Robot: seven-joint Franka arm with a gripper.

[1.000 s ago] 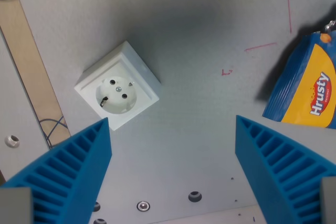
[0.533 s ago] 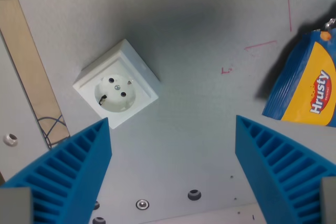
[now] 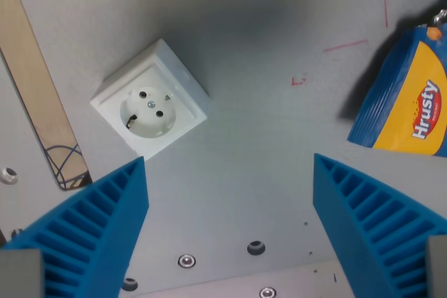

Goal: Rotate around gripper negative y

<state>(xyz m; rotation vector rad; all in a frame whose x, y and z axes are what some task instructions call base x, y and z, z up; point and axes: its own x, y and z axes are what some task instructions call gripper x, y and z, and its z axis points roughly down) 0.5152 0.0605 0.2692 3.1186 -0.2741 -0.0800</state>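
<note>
Wrist view shows our gripper (image 3: 230, 232) hanging over the grey table (image 3: 265, 144), its blue fingers (image 3: 91, 235) spread wide with nothing between them. We carry nothing because the task is a pure rotation about the gripper's own axis. A white socket (image 3: 149, 107) lies far left, a blue-and-yellow snack bag (image 3: 408, 95) far right, both apart from us.
</note>
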